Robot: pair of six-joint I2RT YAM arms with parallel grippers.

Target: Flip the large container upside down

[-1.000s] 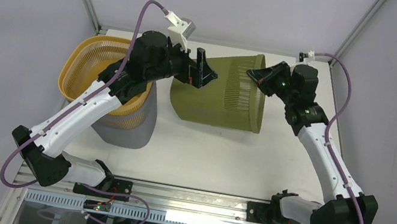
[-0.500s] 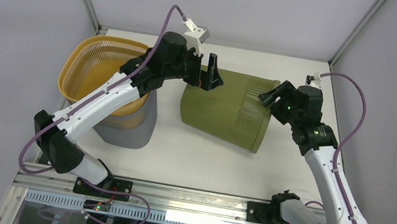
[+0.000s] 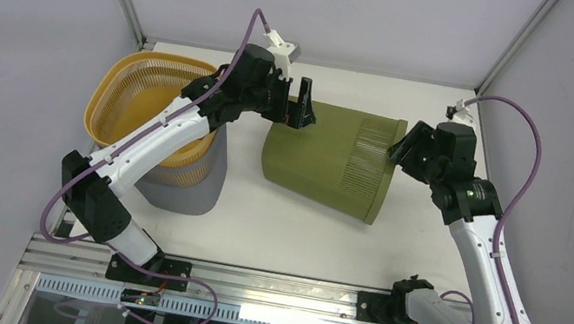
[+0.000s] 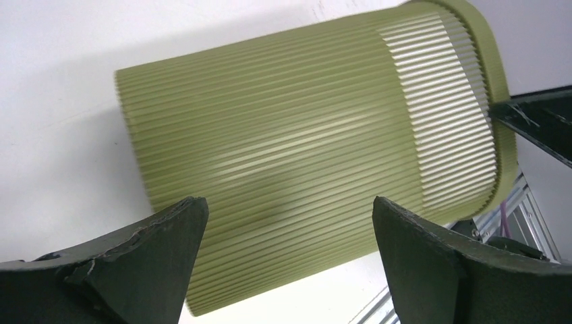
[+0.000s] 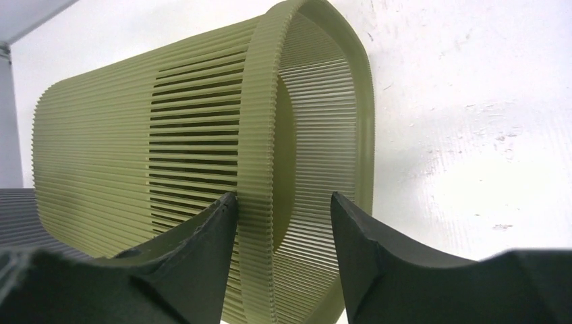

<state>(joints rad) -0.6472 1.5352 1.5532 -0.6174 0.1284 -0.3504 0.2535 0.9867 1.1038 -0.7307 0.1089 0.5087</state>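
the large container [image 3: 327,162] lies on its side on the desk [image 3: 272,230], closed base toward the left arm, open rim [image 5: 263,101] toward the right arm. it is neither upright nor inverted, so the turn appears about half done. the left hand [image 3: 305,112] hovers over the base end with jaws spread fully. it holds nothing and is clear of the ribbed wall. the right hand [image 3: 402,150] straddles the rim, one finger outside the wall and one at the mouth. its jaws are parted, a gap shows on the inner side, and nothing is gripped. left to do: tip the container onward until the rim sits flat on the desk, base up. an orange basket [image 3: 136,97] on a grey bin [image 3: 196,186] stands at the left, apart from the container.
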